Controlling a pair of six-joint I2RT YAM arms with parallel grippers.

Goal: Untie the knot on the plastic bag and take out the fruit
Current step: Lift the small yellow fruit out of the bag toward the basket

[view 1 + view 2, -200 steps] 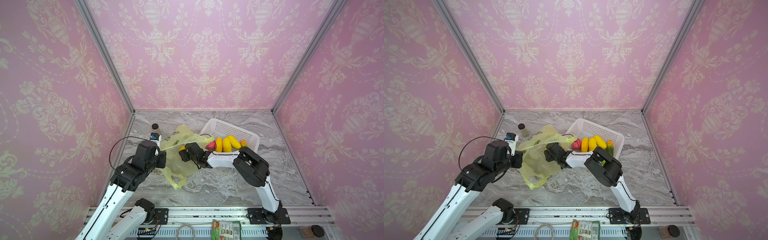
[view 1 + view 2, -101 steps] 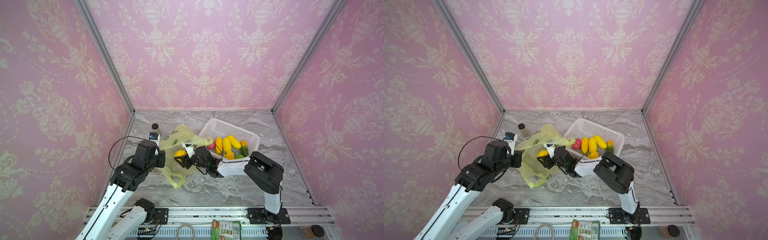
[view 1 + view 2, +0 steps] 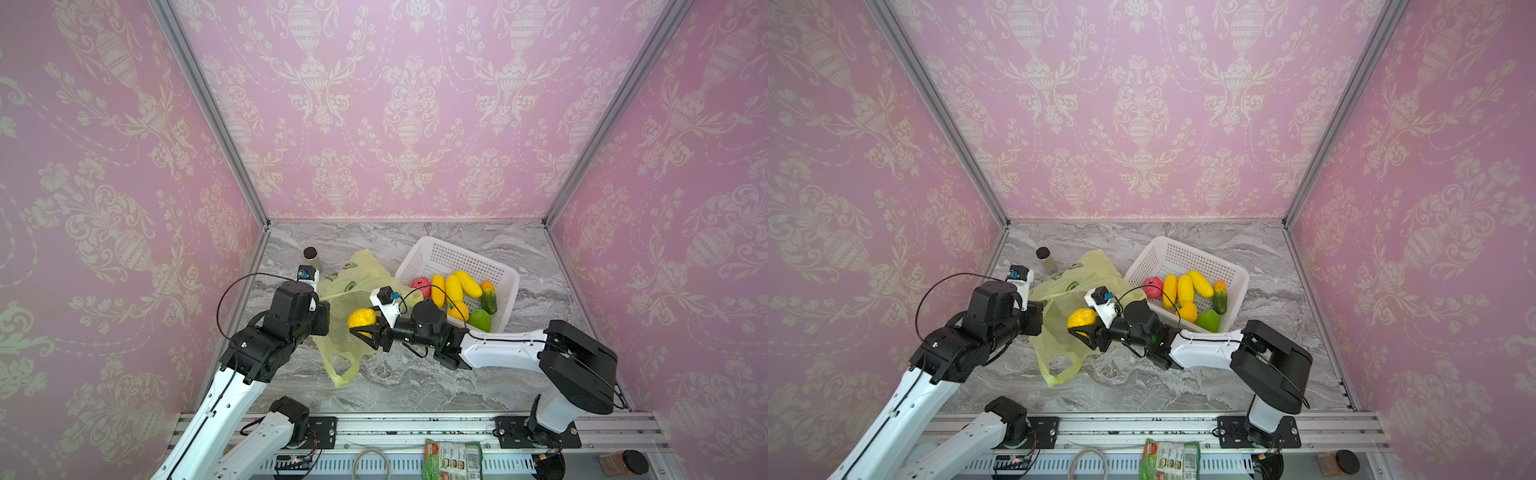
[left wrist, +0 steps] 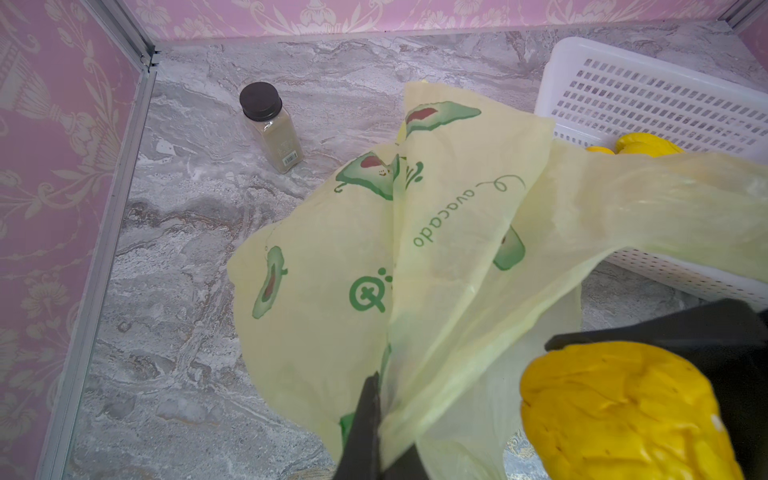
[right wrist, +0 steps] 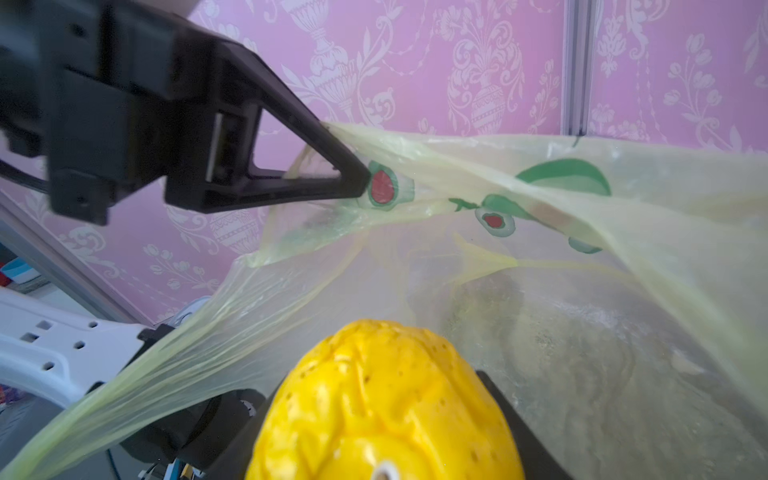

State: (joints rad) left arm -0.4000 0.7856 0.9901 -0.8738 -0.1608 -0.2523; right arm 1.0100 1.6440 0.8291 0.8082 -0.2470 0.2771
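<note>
Gripping yellow fruit (image 3: 362,318), right gripper (image 3: 360,327); left gripper (image 5: 353,183) pinching plastic bag (image 3: 353,286).

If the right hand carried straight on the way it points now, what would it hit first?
Likely the plastic bag film stretched ahead of the yellow fruit it holds; the left hand, pinching that bag, sits just beyond. Depth unclear.

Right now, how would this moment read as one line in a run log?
left hand: shut on plastic bag | right hand: gripping yellow fruit at bag's opening | basket: other fruit inside
</note>
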